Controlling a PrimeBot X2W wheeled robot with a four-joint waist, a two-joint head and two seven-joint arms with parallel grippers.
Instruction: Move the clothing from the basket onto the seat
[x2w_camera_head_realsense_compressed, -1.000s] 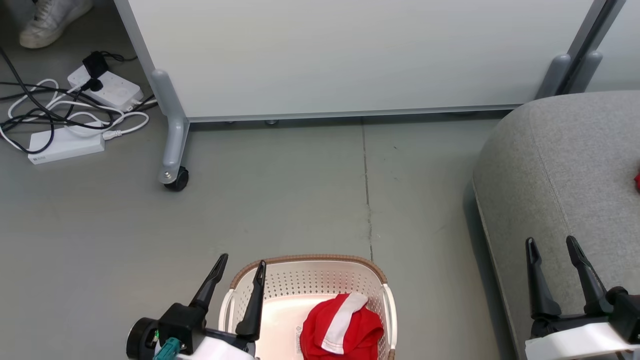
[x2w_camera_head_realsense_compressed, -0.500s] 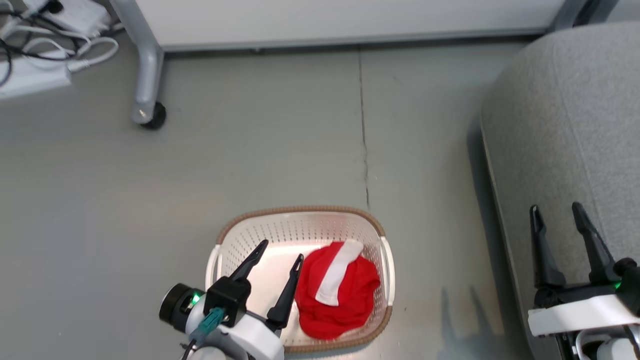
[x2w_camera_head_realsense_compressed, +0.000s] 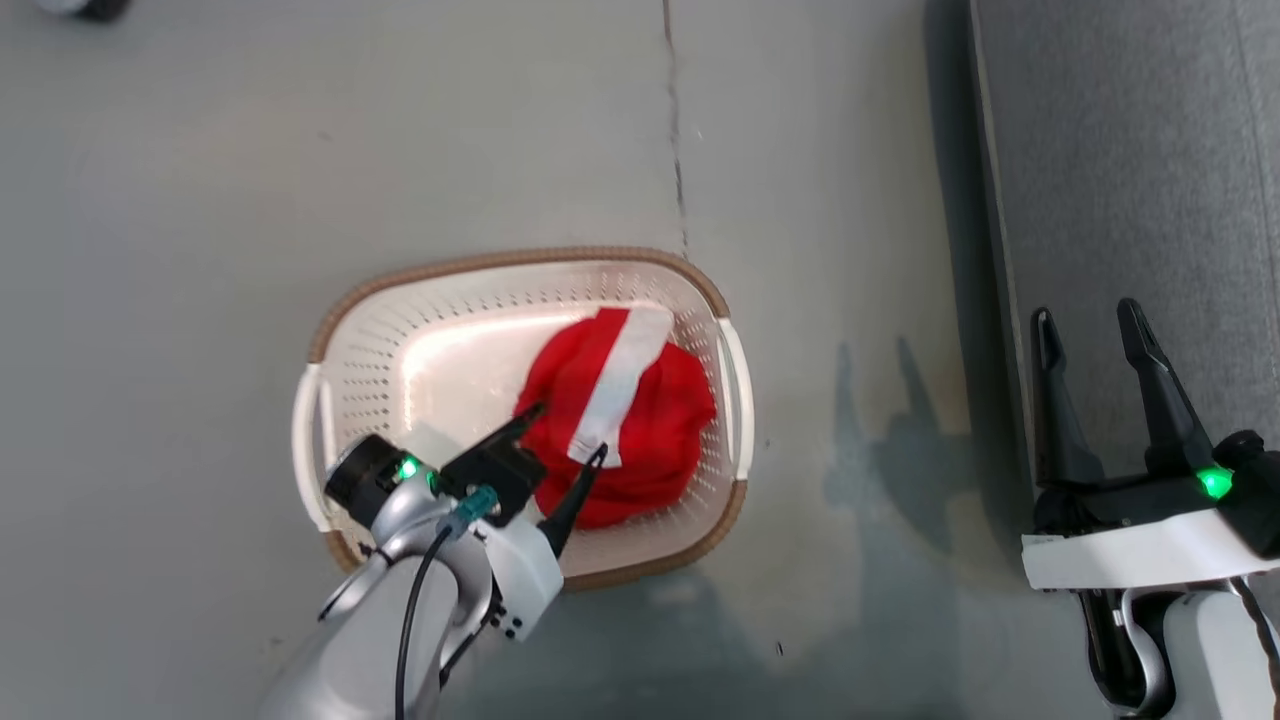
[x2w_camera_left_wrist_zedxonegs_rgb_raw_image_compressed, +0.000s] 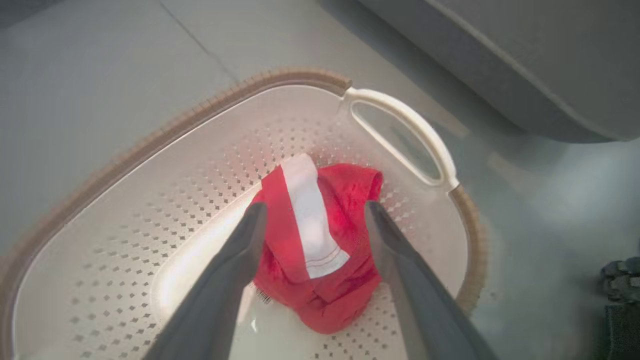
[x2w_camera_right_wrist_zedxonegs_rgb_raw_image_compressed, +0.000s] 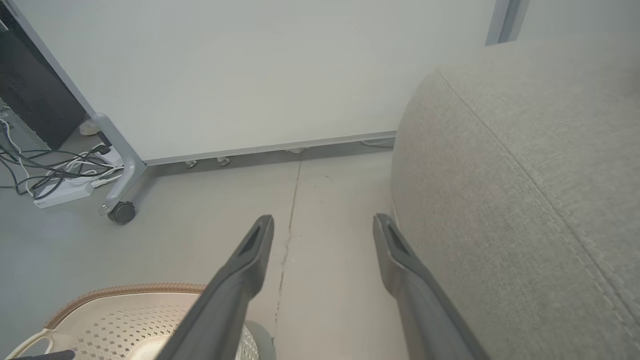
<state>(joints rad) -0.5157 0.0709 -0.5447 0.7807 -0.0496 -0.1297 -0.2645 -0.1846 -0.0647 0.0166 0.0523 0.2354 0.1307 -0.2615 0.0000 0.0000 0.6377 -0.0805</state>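
Grey smooth floor (x2w_camera_head_realsense_compressed: 300, 150) with one thin crack lies across the upper left of the head view. At the centre stands the basket (x2w_camera_head_realsense_compressed: 500, 262), oval, of cream plastic with small holes in its walls, a brown woven-look rim and a white handle on each side. In its right half lies the clothing (x2w_camera_head_realsense_compressed: 655, 425), a soft crumpled red bundle with a wide white band across it. The left gripper (x2w_camera_head_realsense_compressed: 570, 430) is spread wide above this bundle. In the left wrist view its two dark fingers frame the red fabric on both sides; the tips seem not to press it, but I cannot tell surely. At the lower right, the right gripper (x2w_camera_head_realsense_compressed: 1085, 312) is also spread wide and empty, by the left edge of the seat (x2w_camera_head_realsense_compressed: 1150, 150), a grey woven-fabric cushion with a rounded edge.
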